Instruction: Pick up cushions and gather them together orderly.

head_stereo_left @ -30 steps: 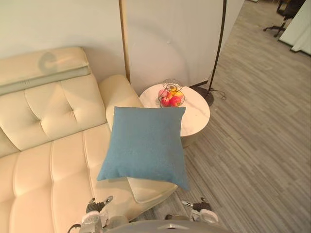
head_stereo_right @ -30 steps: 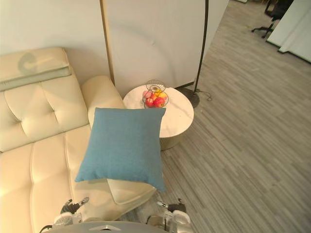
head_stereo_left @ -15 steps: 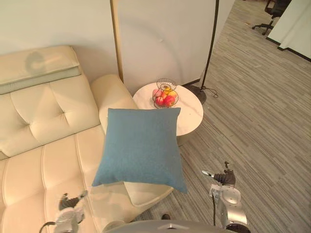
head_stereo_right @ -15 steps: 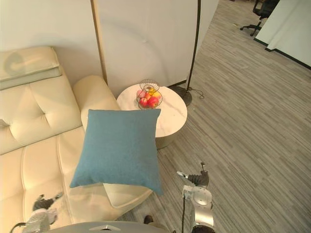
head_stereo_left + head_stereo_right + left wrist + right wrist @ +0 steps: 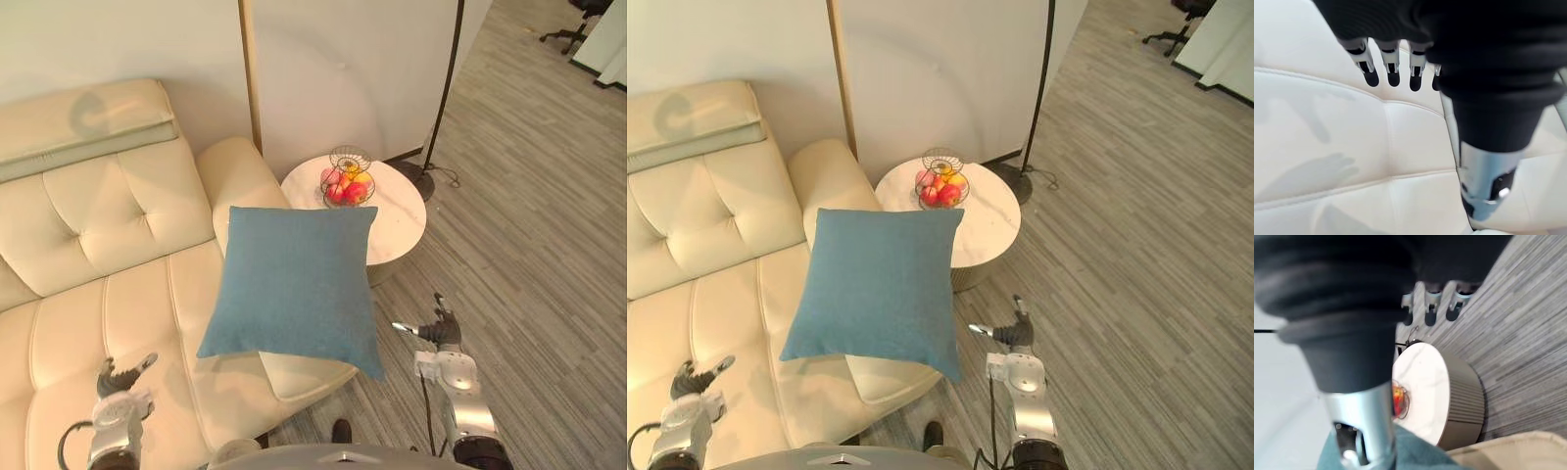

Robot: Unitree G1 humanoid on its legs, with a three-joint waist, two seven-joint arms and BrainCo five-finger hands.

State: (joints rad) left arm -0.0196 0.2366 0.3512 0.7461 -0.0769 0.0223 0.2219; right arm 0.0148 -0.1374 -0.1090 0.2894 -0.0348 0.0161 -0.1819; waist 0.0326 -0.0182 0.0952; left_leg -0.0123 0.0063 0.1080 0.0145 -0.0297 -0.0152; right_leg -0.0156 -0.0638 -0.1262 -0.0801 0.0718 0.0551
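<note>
Left hand pose: the left hand (image 5: 120,382) hung low over the near left part of the sofa (image 5: 108,284) seat, fingers (image 5: 1392,73) straight and loose with the thumb spread, grasping nothing.
Right hand pose: the right hand (image 5: 441,335) was raised over the floor (image 5: 529,225) on the near right, fingers (image 5: 1431,313) extended and the thumb stuck out to the left. It was released and empty.
Cushions: one, a blue square cushion (image 5: 294,284). It sat at the right end of the sofa, propped against the armrest (image 5: 235,171), with its near right corner hanging past the seat edge.
Cushion and hands: neither hand touched it. The right hand was near its near right corner, the left hand well apart to the left.
Sofas: one, cream and tufted.
Tables: one round white side table (image 5: 397,220), just right of the armrest.
Baskets: one wire fruit basket (image 5: 347,181) on the table's far side. The fruit looked red and yellow but was too small to count.
Lamps: one dark floor lamp pole (image 5: 443,88), far right of the table.
</note>
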